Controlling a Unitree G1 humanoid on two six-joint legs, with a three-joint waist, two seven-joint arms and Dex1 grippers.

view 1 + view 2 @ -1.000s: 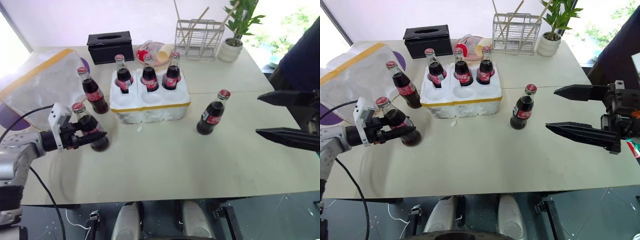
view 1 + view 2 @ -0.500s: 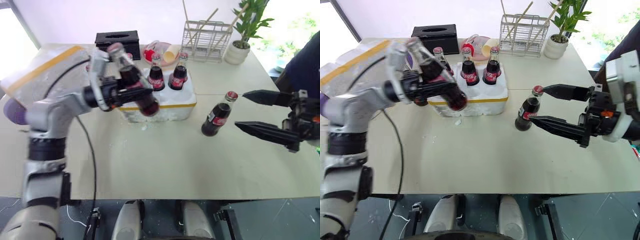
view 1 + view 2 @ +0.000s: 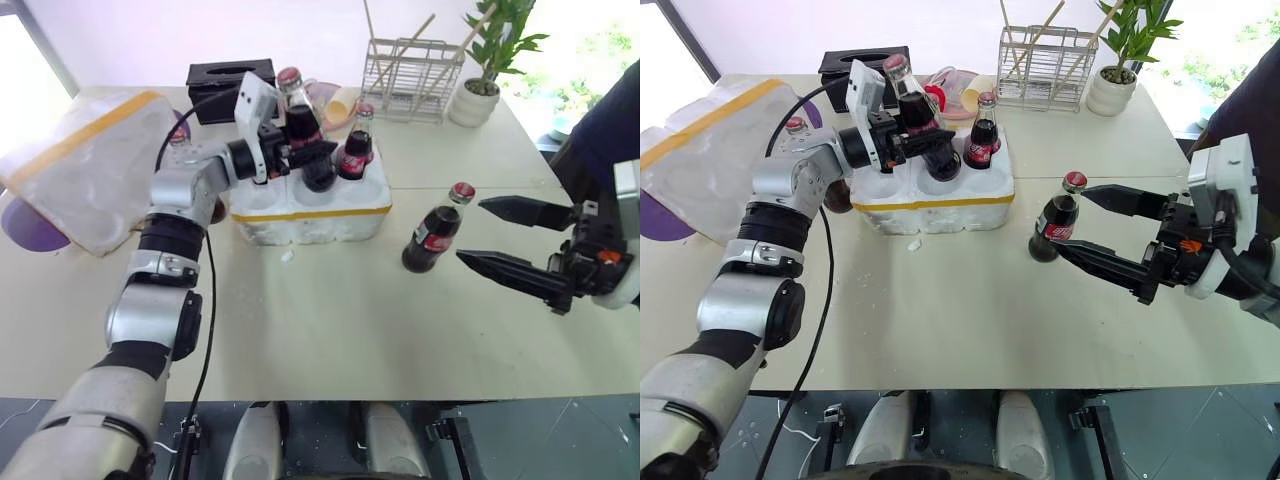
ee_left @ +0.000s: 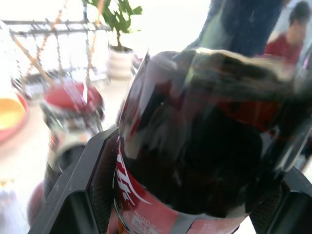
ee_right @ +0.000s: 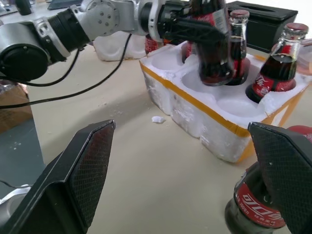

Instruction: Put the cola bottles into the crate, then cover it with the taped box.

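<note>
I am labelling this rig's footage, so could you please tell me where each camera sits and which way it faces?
Head stereo pair: looks forward and down over the table, both arms showing.
Left wrist: looks along the left pincer, shut on a cola bottle.
Right wrist: looks along the open right pincer toward the crate.
Shared: the held bottle, seen over the crate from head and right wrist.

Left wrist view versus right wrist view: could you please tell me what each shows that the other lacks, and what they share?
Left wrist view: a potted plant and a wire rack. Right wrist view: the crate with empty wells, the black tissue box, a standing cola bottle by the open right gripper. Both: the held cola bottle in the left gripper.
</note>
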